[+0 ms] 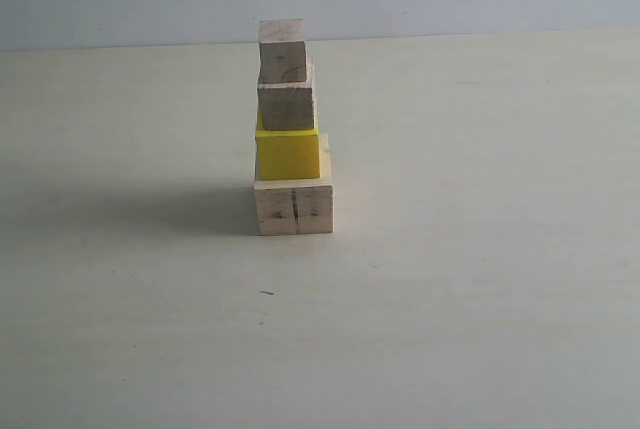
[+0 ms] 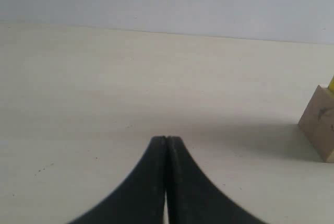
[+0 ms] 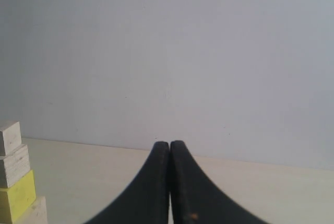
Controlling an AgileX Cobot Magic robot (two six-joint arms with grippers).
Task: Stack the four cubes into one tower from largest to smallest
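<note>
Tower [image 1: 290, 129] stands mid-bench [image 1: 480, 299]: large wood cube [image 1: 293, 207], yellow cube [image 1: 288, 154], medium cube [image 1: 287, 104], small cube [image 1: 282, 49] on top. Left fingers [image 2: 155, 153] and right fingers [image 3: 180, 156] are pressed together, empty, apart from the stack. Risk: upper cubes sit offset left, so an arm brush or a bench knock could topple them.

In my left wrist view the frame edge cuts off the large wooden cube [image 2: 319, 122]; only a sliver of the yellow cube [image 2: 331, 84] shows above it. My right wrist view crops the tower [image 3: 13, 179] at its edge, leaving one corner of the large wooden cube.
</note>
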